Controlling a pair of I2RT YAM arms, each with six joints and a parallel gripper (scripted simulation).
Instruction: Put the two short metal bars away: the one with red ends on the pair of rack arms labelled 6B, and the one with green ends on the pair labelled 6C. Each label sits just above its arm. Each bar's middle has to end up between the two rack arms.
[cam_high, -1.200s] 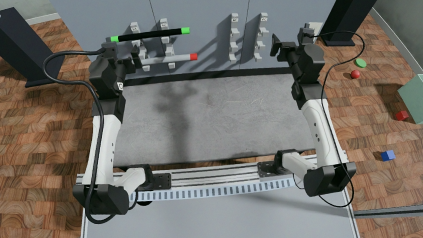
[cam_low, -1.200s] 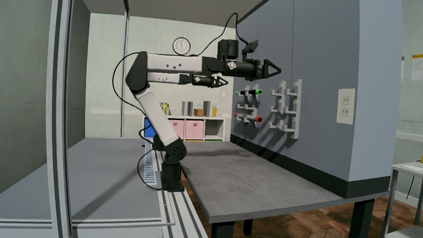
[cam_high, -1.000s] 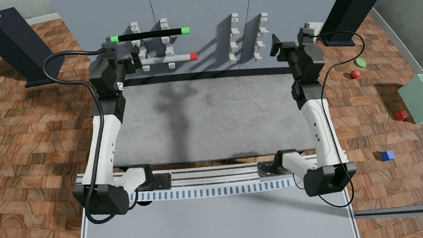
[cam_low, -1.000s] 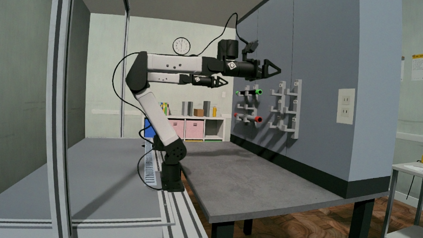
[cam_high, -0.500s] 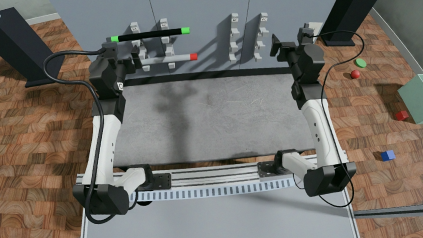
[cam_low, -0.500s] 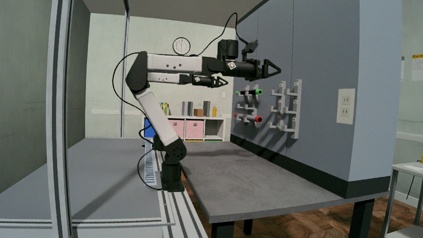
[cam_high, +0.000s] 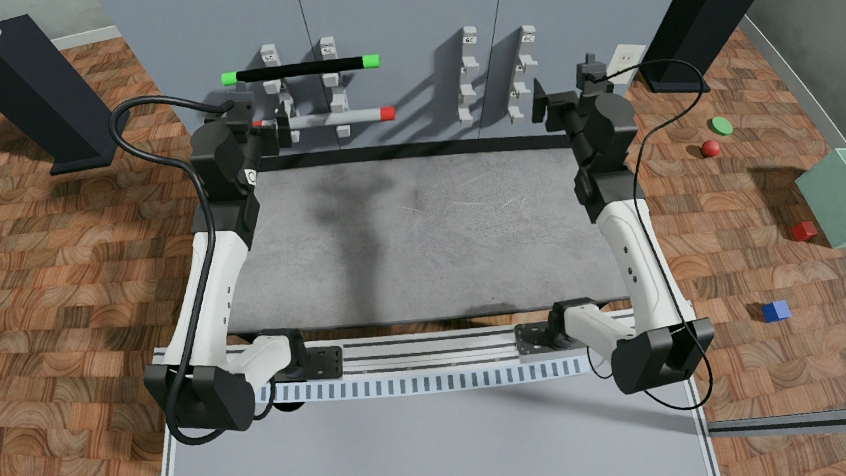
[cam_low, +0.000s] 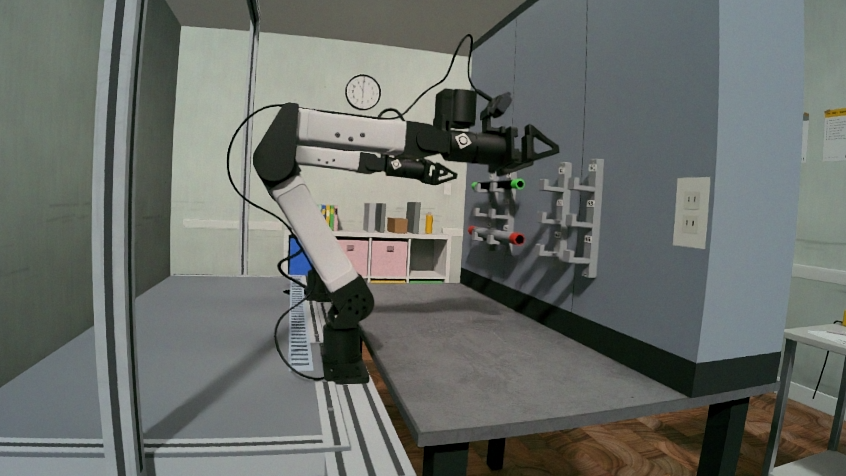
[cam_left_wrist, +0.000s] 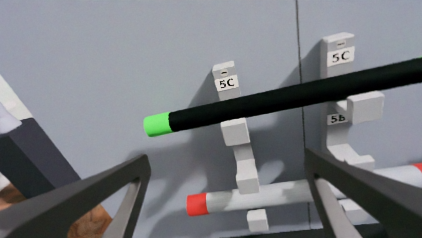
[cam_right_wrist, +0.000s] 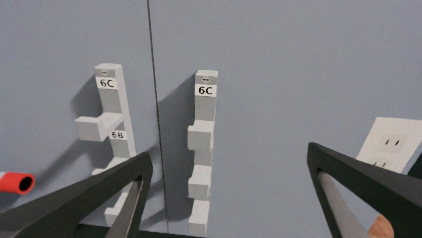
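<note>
The green-ended bar (cam_high: 298, 69) (cam_left_wrist: 280, 101), black in the middle, rests on the top rack arms labelled 5C. The red-ended bar (cam_high: 349, 116) (cam_low: 496, 235) (cam_left_wrist: 285, 193), pale grey in the middle, lies on the lowest arms of that rack; its label is hidden. The upper arms marked 6C (cam_high: 470, 63) (cam_right_wrist: 201, 136) and the middle arms marked 6B (cam_high: 467, 91) (cam_right_wrist: 200, 183) are empty. My left gripper (cam_low: 446, 173) (cam_left_wrist: 223, 159) is open and empty, in front of the left part of the rack with the bars. My right gripper (cam_low: 547, 145) (cam_right_wrist: 225, 155) is open and empty, before the wall, right of the 6 rack.
The grey table (cam_high: 437, 236) (cam_low: 502, 367) lies below the racks. The blue-grey wall (cam_high: 408, 35) (cam_right_wrist: 270, 75) carries both racks and a power outlet (cam_high: 625, 59) (cam_low: 690, 211) to the right. Bare wall separates the two racks.
</note>
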